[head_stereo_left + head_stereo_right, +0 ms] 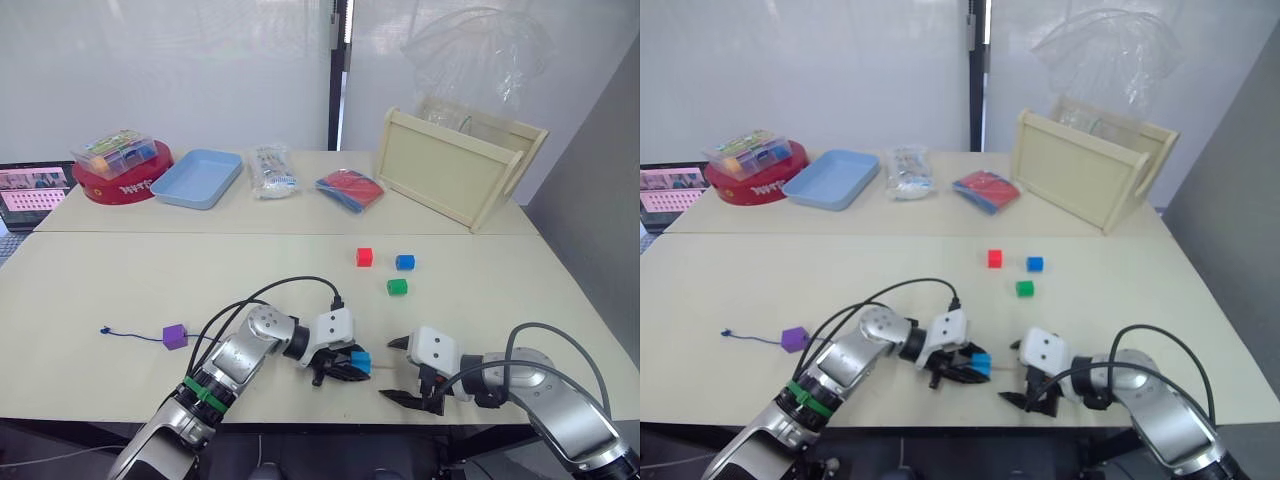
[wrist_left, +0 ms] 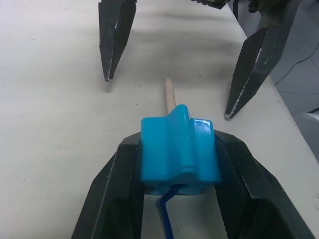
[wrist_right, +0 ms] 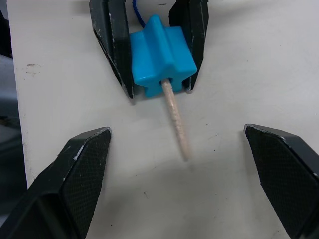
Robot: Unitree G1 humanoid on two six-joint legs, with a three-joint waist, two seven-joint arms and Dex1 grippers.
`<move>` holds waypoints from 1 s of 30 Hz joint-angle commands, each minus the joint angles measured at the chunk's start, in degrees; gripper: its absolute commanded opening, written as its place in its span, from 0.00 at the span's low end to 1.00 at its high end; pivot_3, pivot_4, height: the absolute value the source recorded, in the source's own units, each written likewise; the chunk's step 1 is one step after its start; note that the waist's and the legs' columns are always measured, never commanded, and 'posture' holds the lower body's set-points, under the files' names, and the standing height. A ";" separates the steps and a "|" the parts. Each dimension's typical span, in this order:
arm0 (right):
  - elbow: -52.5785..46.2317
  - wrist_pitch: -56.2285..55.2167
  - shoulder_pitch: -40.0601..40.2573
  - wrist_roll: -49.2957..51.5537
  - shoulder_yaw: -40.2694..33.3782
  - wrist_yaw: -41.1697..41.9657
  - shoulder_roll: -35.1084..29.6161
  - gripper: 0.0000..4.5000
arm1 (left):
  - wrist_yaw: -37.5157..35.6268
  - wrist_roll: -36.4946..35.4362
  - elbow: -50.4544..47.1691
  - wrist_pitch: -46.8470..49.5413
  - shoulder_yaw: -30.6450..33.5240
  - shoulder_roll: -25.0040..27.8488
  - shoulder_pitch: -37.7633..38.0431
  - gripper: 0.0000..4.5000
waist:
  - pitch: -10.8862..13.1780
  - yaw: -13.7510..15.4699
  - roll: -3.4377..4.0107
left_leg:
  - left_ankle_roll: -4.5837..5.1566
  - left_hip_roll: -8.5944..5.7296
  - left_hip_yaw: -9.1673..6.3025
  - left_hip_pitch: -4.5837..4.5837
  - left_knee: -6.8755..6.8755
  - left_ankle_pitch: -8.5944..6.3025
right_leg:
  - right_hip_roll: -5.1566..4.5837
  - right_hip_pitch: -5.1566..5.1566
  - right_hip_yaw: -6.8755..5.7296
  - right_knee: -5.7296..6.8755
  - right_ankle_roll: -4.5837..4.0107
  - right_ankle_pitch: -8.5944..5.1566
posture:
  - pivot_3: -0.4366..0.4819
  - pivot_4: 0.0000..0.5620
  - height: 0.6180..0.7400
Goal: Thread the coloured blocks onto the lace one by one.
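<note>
- Near edge of the table (image 1: 120,280), centre: left gripper (image 1: 345,366) clenched on the cyan block (image 1: 361,361), fingers on both its sides.
- Lace (image 2: 167,219) runs through the cyan block: dark blue cord enters on the gripper side, stiff pale tip (image 3: 177,122) sticks out the other side, lying on the table and pointing at the right gripper.
- Right gripper (image 1: 403,370) just right of the block, jaws spread wide, holding nothing. Its fingertips (image 3: 92,149) flank the pale tip without touching it.
- Purple block (image 1: 175,336) sits left of the left arm, already on the lace; cord end with its knot (image 1: 104,330) trails further left.
- Red block (image 1: 364,257), blue block (image 1: 404,262) and green block (image 1: 397,287) loose on the table, farther back and right of centre, close together but apart; green is nearest.
- Far side, left to right: red tub (image 1: 125,180) with a clear box (image 1: 113,150) of coloured pieces on top, light blue tray (image 1: 197,180), clear packet (image 1: 271,172), red-and-blue packet (image 1: 350,189), wooden tray (image 1: 455,165) tipped up on its side.
</note>
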 commanded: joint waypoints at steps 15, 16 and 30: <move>4.55 -1.67 -2.00 -2.27 1.17 -0.58 -0.98 0.00 | -1.62 -0.59 -0.98 -0.18 0.32 1.10 0.51 0.31 | 0.00 -0.04 0.00 | 0.00 0.00 0.00 0.00 0.00 0.00 | 0.00 0.00 0.00 0.00 0.00 0.00 | 0.48 0.27 1.00; 4.53 -1.77 -2.32 -2.16 1.19 -0.41 -0.90 0.00 | -2.26 -1.11 -1.42 -0.01 0.88 1.91 0.67 0.31 | 0.00 -0.08 0.00 | 0.00 0.02 0.00 0.01 0.00 0.00 | 0.03 -0.01 0.00 0.00 0.00 0.00 | 0.48 0.27 1.00; -5.29 5.02 -8.09 -0.39 2.38 3.00 -3.27 0.00 | -18.23 -1.84 8.79 -7.79 11.88 30.09 1.03 0.31 | 0.05 -0.67 0.06 | 0.01 0.05 -0.01 -0.17 -0.08 -0.01 | 0.05 -0.26 0.00 0.02 -0.01 0.00 | 0.48 0.27 1.00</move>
